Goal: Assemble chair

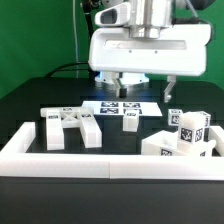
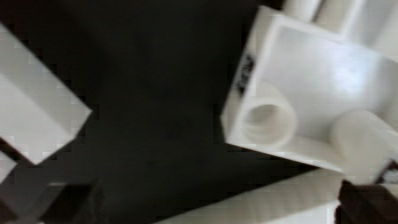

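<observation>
Shows gripper (image 1: 138, 86) spread wide, empty, above black table; puts chair's X-braced frame (image 1: 72, 125) at 8 o'clock in exterior view, long axis 9-to-3, small block (image 1: 130, 120) nearest at 6 o'clock, slab cluster (image 1: 185, 135) at 4 o'clock

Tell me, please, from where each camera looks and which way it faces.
Exterior view: off the arm, beside the black table, slightly above; faces across the white rail to the chair parts, marker board and green backdrop; shows the open pincer overhead.
Wrist view: on the wrist, looking down closely at a white slab; only dark fingers show.
Shared: white chair parts on the black table; which part exactly, I cannot tell.
</observation>
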Controlling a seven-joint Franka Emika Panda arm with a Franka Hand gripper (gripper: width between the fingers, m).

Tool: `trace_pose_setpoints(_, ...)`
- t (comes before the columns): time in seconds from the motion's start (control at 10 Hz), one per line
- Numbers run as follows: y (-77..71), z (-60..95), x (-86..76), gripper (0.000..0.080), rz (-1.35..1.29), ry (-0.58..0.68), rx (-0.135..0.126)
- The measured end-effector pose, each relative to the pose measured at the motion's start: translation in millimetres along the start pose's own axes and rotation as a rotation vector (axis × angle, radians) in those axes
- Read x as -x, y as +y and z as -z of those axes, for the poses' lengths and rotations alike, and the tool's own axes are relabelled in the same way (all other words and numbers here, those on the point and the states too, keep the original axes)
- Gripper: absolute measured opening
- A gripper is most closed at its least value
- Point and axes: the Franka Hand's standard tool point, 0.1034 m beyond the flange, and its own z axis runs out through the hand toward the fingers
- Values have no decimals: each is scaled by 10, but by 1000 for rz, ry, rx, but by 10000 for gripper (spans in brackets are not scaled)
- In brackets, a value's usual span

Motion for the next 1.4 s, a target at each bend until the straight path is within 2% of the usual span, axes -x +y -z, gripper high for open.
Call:
trace_pose_setpoints(0.4, -26, -4, 7, 649, 2, -5, 0)
trace_pose_setpoints(0.5, 79, -18, 8, 649, 23, -12, -9)
trace_pose_setpoints(0.7, 270, -68, 161, 649, -12, -88, -7)
trace_pose_setpoints(0.9, 447, -88, 270, 649, -90, -178, -30)
trace_pose_setpoints(1.2, 432, -95, 274, 649, -83, -189, -27)
trace_pose_setpoints(1.3, 427, -92, 310, 649, -58, -223, -31)
trace_pose_setpoints(1.4, 414, -73, 348, 649, 10, -284, -51)
